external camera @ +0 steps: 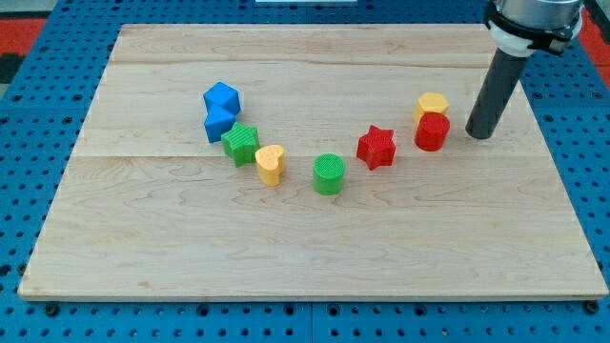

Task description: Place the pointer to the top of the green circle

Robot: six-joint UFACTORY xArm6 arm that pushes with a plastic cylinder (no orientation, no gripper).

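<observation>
The green circle [329, 174] is a round green block near the middle of the wooden board [191, 248]. My tip [479, 134] is the lower end of a dark rod that comes down from the view's top right. It stands far to the right of the green circle and a little above it in the view. It is just right of the red cylinder [432, 131] and the yellow block [432, 103], with a small gap to each.
A red star [376, 147] lies between the green circle and the red cylinder. A yellow heart [271, 163], a green block [242, 143] and two blue blocks [220, 110] curve off to the left. Blue pegboard surrounds the board.
</observation>
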